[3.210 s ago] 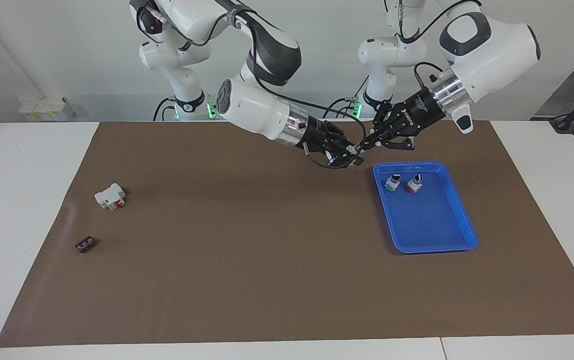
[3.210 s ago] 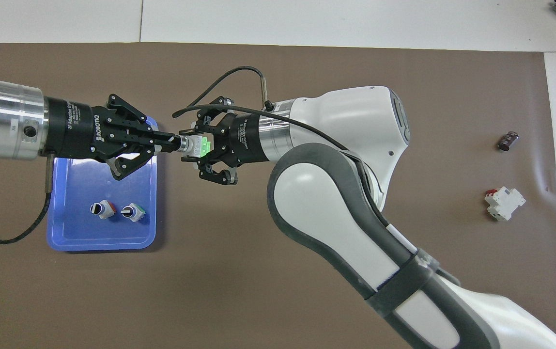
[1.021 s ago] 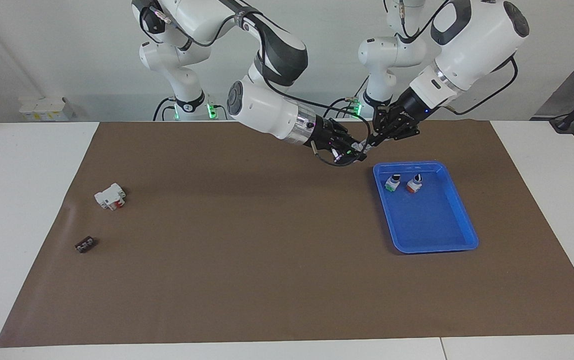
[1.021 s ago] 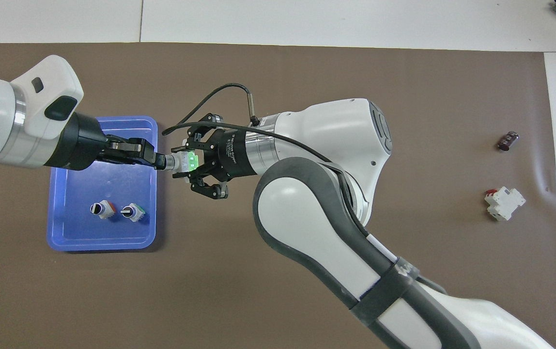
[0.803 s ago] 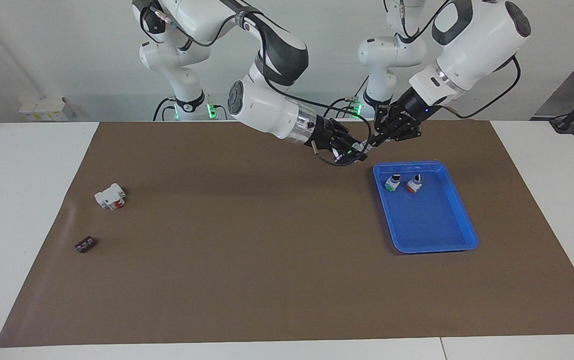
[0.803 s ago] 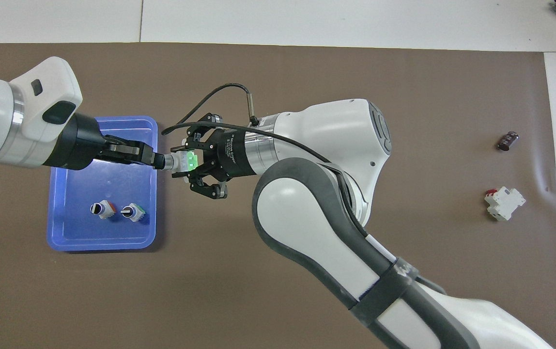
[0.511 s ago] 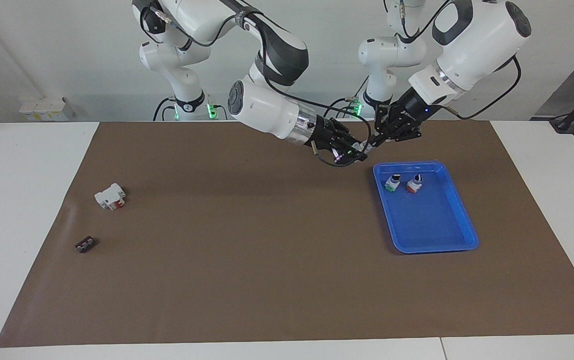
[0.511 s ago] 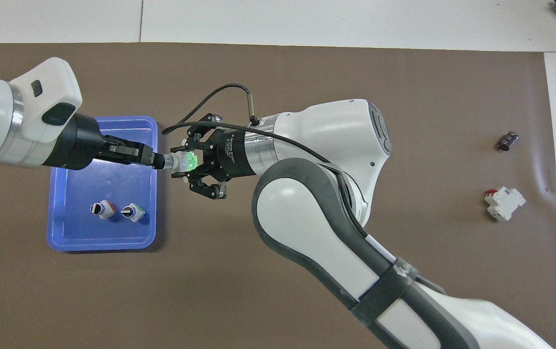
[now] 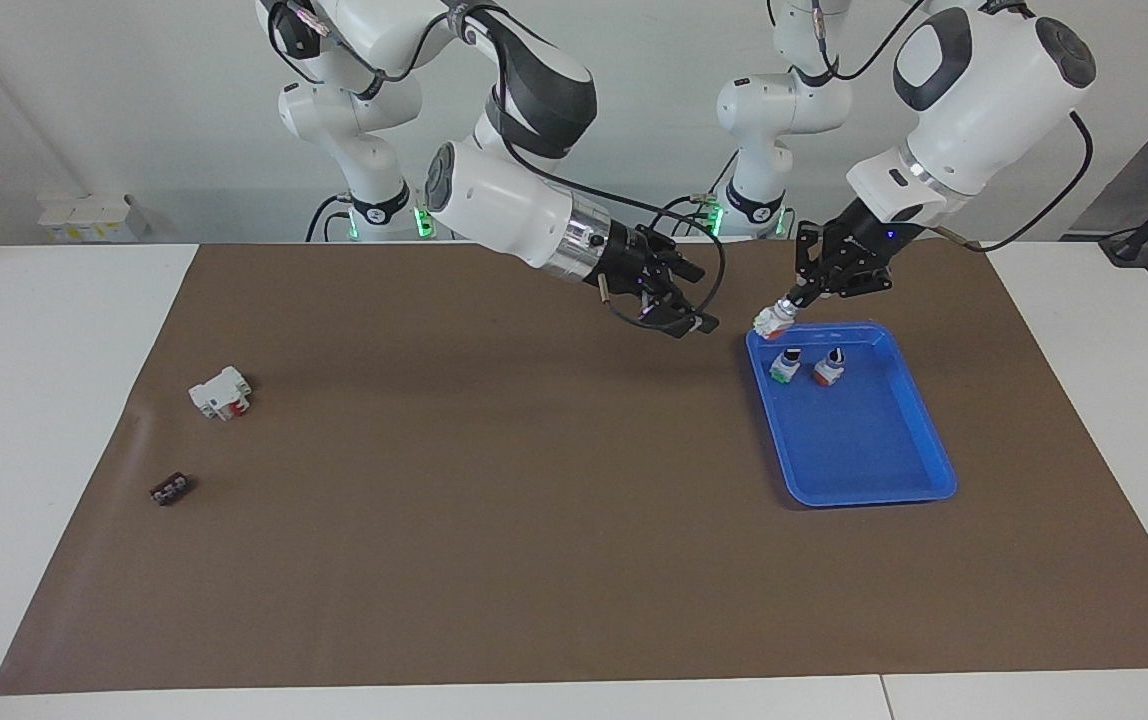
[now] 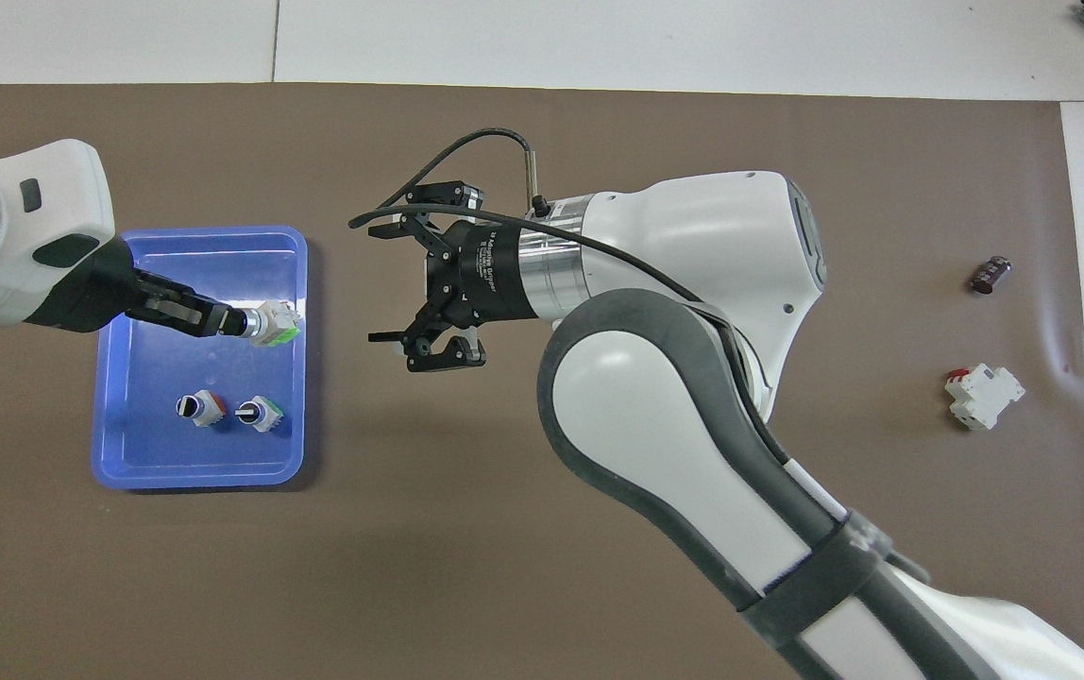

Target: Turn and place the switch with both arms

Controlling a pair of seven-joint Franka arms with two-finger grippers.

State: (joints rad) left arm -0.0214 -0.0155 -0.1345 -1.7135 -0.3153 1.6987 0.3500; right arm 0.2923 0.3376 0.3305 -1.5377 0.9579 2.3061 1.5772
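Note:
My left gripper [image 9: 790, 300] is shut on the black knob end of the switch [image 9: 767, 322]. It holds the switch in the air, green block outward, over the edge of the blue tray [image 9: 864, 470] that is toward the right arm's end of the table. In the overhead view, the left gripper [image 10: 238, 323], the switch [image 10: 276, 323] and the tray [image 10: 202, 472] also show. My right gripper [image 9: 702, 298] is open and empty over the brown mat beside the tray, apart from the switch; it also shows in the overhead view [image 10: 380, 283].
Two similar small switches stand in the tray, one with a green base [image 9: 785, 366] [image 10: 259, 414] and one with a red base [image 9: 829, 368] [image 10: 197, 408]. A white boxy part with red [image 9: 221, 392] and a small dark part [image 9: 170, 489] lie toward the right arm's end of the table.
My right gripper has opened, let go of the switch's green end and drawn back a little. My left gripper has carried the switch away from it to over the tray.

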